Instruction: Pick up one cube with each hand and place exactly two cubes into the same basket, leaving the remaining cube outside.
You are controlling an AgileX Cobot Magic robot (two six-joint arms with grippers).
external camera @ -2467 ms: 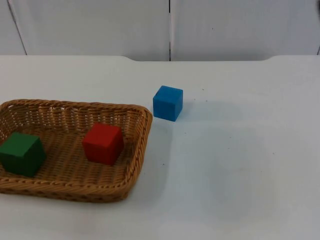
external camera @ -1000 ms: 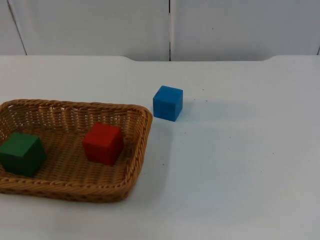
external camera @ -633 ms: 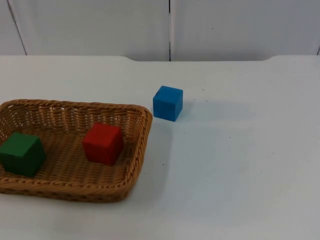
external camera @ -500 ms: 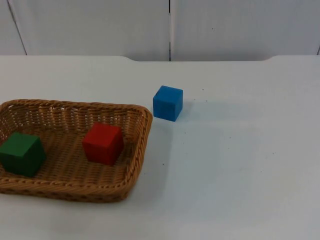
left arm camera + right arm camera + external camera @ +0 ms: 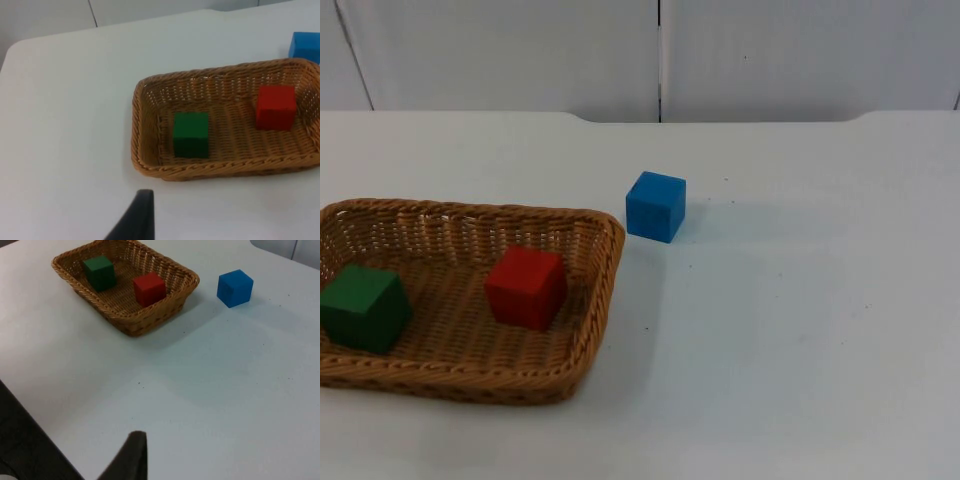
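A brown wicker basket [image 5: 470, 209] lies at the table's left. Inside it a green cube [image 5: 362, 307] rests at the left end and a red cube [image 5: 526, 287] near the right end. A blue cube [image 5: 656, 206] stands on the table just beyond the basket's far right corner, apart from it. My left gripper [image 5: 137, 220] waits high above the table on the green cube's [image 5: 190, 134] side of the basket [image 5: 137, 130]. My right gripper [image 5: 131, 455] waits high and far back, looking at the basket [image 5: 150, 322], red cube [image 5: 149, 288] and blue cube [image 5: 234, 287]. Neither holds anything.
White table top stretches to the right of the basket and blue cube. The grey partition wall [image 5: 660, 55] closes off the far side. In the right wrist view the table's edge [image 5: 40, 427] drops to dark floor.
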